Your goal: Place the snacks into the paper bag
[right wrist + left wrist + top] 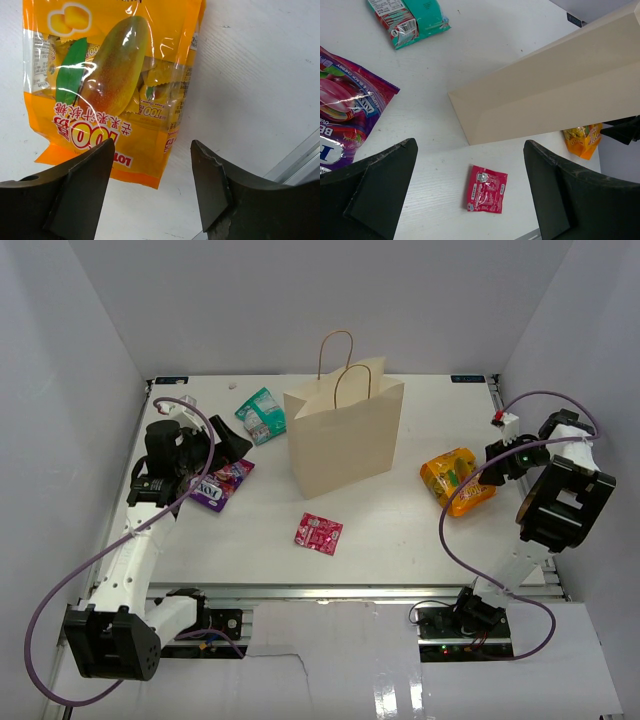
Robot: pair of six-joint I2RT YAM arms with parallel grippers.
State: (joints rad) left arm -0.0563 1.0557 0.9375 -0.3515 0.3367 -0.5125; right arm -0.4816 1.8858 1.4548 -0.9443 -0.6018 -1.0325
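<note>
The tan paper bag [345,445] [560,90] stands upright mid-table, its handles up. A purple packet [222,483] [350,110] lies to its left and a teal one [262,415] [410,20] behind that. In front of the bag lies a pink-red packet [319,533] [486,190]. My left gripper [225,455] [470,150] hangs open beside the purple packet, holding nothing. On the right, the orange-yellow pouch [458,480] [110,80] lies flat. My right gripper [500,462] [152,150] is open just above the pouch's near edge, one corner showing between the fingers.
White walls close in the table [400,540] on the left, back and right. A metal rail [350,590] runs along the near edge by the arm bases. Purple cables loop beside both arms. A small white scrap [233,385] lies at the back left.
</note>
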